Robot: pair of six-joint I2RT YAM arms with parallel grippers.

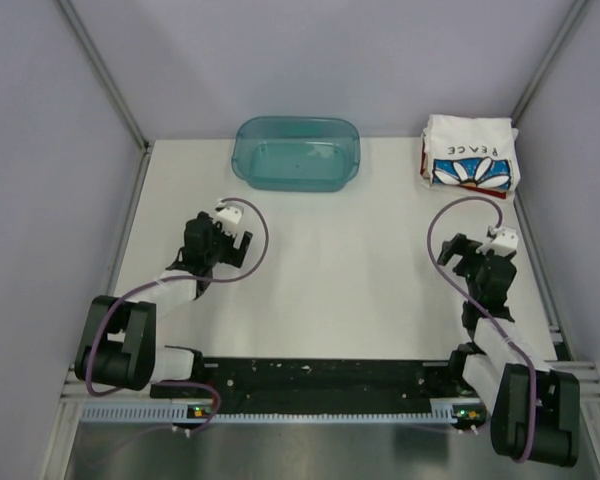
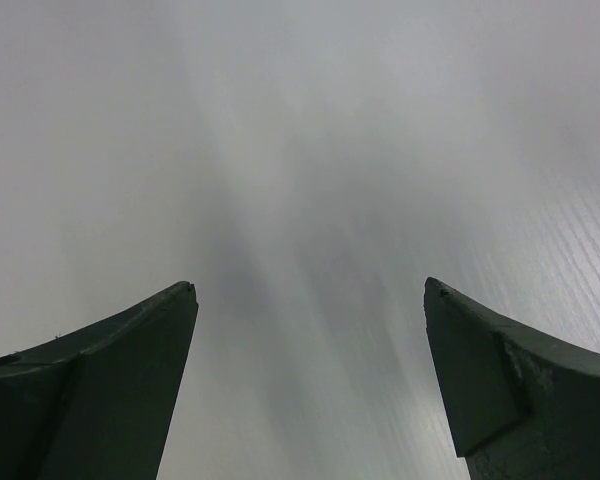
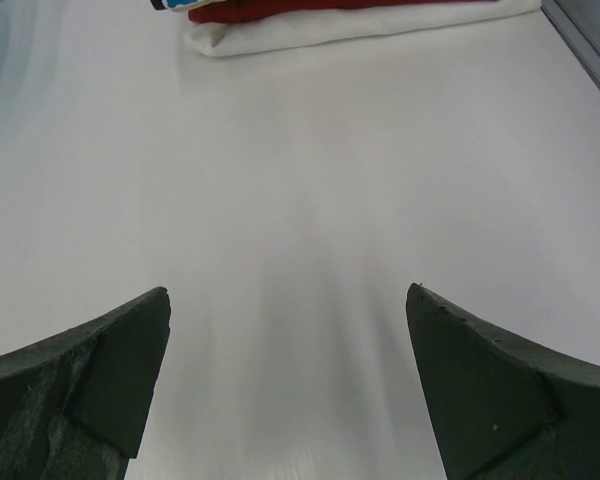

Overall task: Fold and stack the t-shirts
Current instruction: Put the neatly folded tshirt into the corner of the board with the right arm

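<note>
Stack [image 1: 469,151]: folded tees piled at the far right corner of the bench [image 1: 350,270], well apart from both arms.
Top layer: white tee [image 1: 467,160], flat, its rectangular "PEACE" print facing up.
Lower layers: the right wrist view shows a red tee [image 3: 280,10] between pale folds; no tan cloth can be made out.
Tub [image 1: 296,153]: teal, at the far middle, apart from the stack, nothing visible inside.
Left end effector [image 1: 223,243]: wide, holding nothing, over bare bench on the left.
Right end effector [image 1: 477,250]: wide, holding nothing, near side of the stack and pointed toward it.
Loose cloth: none in view.
Step in hand (judged): the pile looks finished, so what remains is checking it and parking the arms.
Doing it well: keep both end effectors wide and off the cloth. If an edge needs squaring, approach low from the near side and nudge the whole pile, not one layer.
Risk: a finger catching a fold would drag the top tee askew.
</note>
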